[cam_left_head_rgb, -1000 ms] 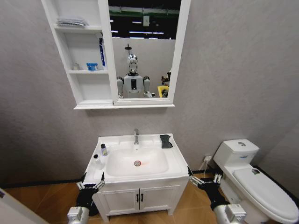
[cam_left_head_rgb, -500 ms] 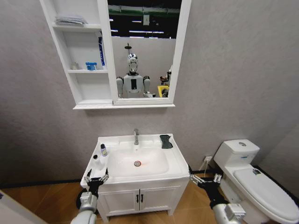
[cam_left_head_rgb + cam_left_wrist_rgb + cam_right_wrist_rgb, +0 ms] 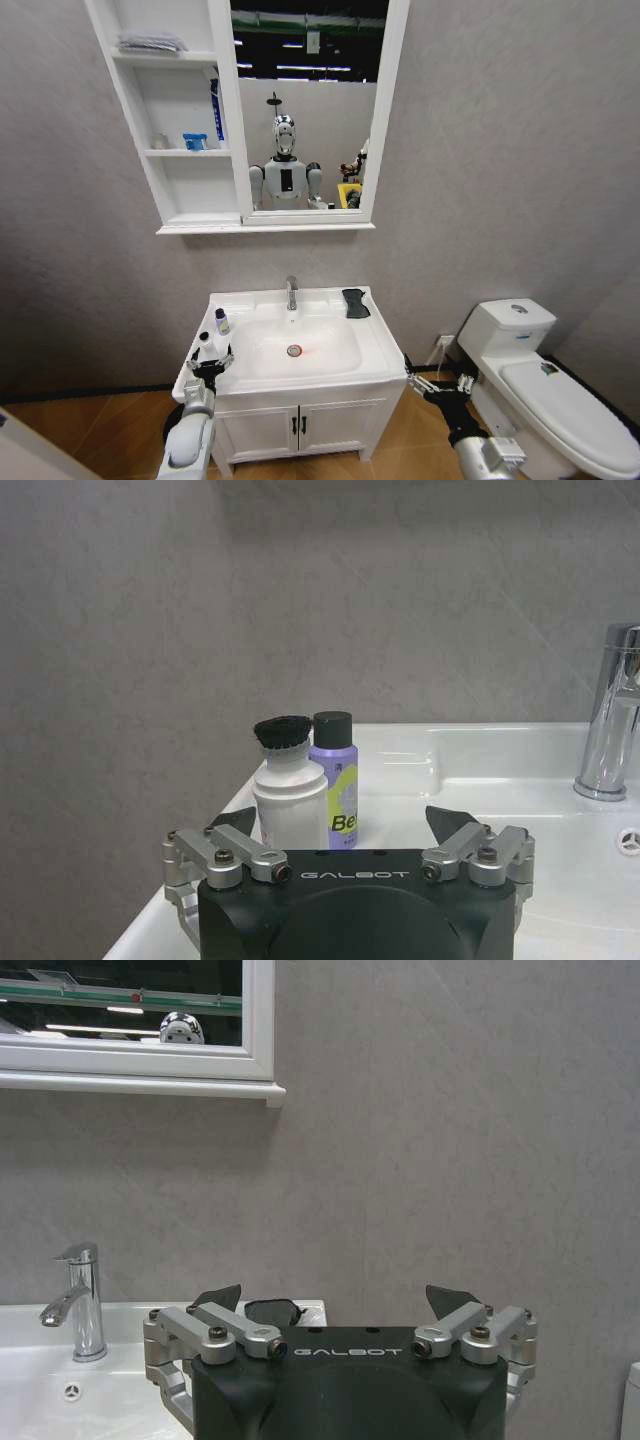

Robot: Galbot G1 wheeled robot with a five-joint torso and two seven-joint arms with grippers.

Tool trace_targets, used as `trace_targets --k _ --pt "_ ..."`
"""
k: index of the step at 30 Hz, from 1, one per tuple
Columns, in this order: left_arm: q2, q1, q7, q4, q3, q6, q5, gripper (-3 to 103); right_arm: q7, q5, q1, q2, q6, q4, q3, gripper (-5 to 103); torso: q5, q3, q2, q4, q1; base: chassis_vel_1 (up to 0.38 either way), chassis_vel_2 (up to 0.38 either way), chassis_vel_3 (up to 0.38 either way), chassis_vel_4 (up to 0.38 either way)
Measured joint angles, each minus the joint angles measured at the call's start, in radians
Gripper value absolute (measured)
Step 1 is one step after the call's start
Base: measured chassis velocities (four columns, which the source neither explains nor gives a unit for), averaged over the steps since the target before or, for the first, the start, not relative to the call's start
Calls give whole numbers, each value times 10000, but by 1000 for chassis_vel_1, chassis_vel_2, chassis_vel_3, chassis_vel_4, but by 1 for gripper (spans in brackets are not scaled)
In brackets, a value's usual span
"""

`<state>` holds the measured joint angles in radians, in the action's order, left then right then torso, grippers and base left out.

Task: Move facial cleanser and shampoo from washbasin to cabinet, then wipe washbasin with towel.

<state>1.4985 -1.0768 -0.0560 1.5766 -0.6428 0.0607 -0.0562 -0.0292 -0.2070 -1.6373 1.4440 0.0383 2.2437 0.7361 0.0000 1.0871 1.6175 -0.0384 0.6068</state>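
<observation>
The white washbasin (image 3: 372, 345) stands below the wall cabinet (image 3: 190, 214). On its left rim stand a white bottle with a black brush top (image 3: 205, 344) (image 3: 289, 805) and a purple bottle with a black cap (image 3: 222, 321) (image 3: 336, 780). These are the facial cleanser and shampoo; I cannot tell which is which. My left gripper (image 3: 209, 363) (image 3: 343, 825) is open at the front left corner, just short of the white bottle. The dark towel (image 3: 354, 302) (image 3: 270, 1311) lies at the back right. My right gripper (image 3: 438, 385) (image 3: 335, 1300) hangs open off the front right corner.
A chrome tap (image 3: 292, 292) rises behind the bowl. The cabinet's shelves hold a pale folded cloth (image 3: 152, 44) and small blue items (image 3: 197, 142). A white toilet (image 3: 560, 395) stands to the right. The two-door vanity (image 3: 300, 425) is under the basin.
My left arm has come down and moved forward from beside the vanity to the washbasin's front left corner, close to the bottles. The right arm has hardly moved.
</observation>
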Motion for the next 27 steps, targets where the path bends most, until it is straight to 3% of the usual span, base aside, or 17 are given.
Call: trace_targets --k 2,3,7,9,11,17,19,20,21,22,23,24,25,26,27 --pt "-28 114 -17 -136 -87 0 -25 84 34 14 -21 49 -14 -20 3 100 0 0 0 1 0 0 0 0 0" --pt "-28 114 -17 -136 -87 0 -25 84 34 14 -21 49 -14 -20 3 100 0 0 0 1 0 0 0 0 0" --pt "-86 213 7 -235 -244 -23 -54 68 41 36 -71 124 -38 -113 -39 100 0 0 0 1 -1 0 0 0 0" --pt "-94 222 39 -249 -287 -39 -62 68 41 67 -87 143 -70 -171 -53 100 0 -1 0 1 0 0 0 0 0" --pt "-96 170 104 -184 -324 -58 -92 51 64 99 -93 171 -79 -202 -77 100 -1 -1 0 0 0 0 0 0 0" --pt "-91 -112 116 198 -290 -39 -62 36 107 197 -11 176 -16 -188 -90 100 -1 0 0 1 -1 0 0 0 0" --pt "-236 -404 -294 1062 -41 527 -295 34 107 357 -11 188 -13 -194 -103 100 -3 0 0 2 0 0 0 0 0" --pt "-236 -404 -294 1062 -41 527 -295 34 107 357 -11 188 -13 -194 -103 100 -3 0 0 2 0 0 0 0 0" --pt "-506 -504 -715 1738 215 990 -626 34 109 388 -31 189 -13 -203 -110 100 -6 0 0 2 0 0 0 0 0" --pt "-1113 -487 -1569 2717 540 1685 -1296 34 119 432 -49 185 -18 -215 -118 100 3 -1 1 -1 -1 0 0 0 0" --pt "-1113 -487 -1569 2717 540 1685 -1296 34 119 432 -49 185 -18 -215 -118 100 3 -1 1 -1 -1 0 0 0 0" --pt "-1556 -396 -2065 3218 683 2175 -1818 34 121 471 -52 185 -26 -222 -128 100 1 -2 1 1 -1 0 0 0 0" --pt "-2570 -106 -2822 3918 869 3009 -2982 34 127 548 -59 185 -54 -235 -127 100 -3 -1 2 2 -2 0 0 0 0" --pt "-2570 -106 -2822 3918 869 3009 -2982 34 127 548 -59 185 -54 -235 -127 100 -3 -1 2 2 -2 0 0 0 0" --pt "-3172 172 -3232 4218 940 3449 -3659 34 131 598 -67 189 -82 -240 -124 100 -1 -2 2 3 -1 0 0 0 0"
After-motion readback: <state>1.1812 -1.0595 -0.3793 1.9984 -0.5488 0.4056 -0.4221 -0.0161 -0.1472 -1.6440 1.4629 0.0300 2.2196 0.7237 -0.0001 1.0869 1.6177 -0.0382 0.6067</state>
